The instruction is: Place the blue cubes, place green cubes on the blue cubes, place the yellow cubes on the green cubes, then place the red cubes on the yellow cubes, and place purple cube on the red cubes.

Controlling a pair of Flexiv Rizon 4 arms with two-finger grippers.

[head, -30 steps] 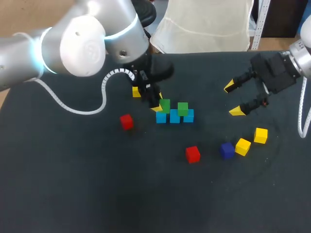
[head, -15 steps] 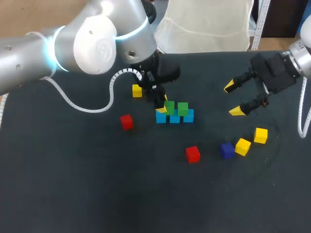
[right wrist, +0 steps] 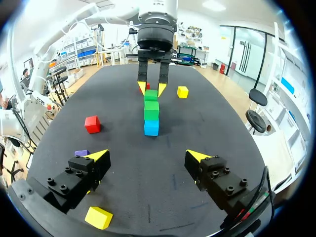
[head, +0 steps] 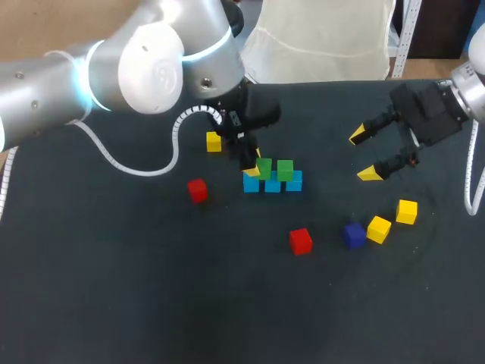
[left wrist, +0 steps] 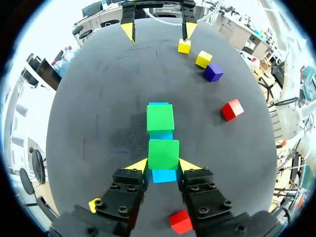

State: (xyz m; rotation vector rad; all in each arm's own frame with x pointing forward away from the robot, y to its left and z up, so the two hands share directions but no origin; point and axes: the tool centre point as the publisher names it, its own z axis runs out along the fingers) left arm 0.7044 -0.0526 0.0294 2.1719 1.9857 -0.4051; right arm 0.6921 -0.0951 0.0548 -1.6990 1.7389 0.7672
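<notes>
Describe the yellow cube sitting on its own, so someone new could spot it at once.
Mid-table is a row of blue cubes topped by green cubes. The yellow cube lies just behind and left of it, beside the left arm. The other two yellow cubes sit together by the purple cube at right; this one is alone.

Table: blue cubes, red cubes, yellow cubes, purple cube

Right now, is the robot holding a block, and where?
The left gripper pinches a green cube by two opposite sides, atop the blue cubes. The right gripper is open and empty.
</notes>
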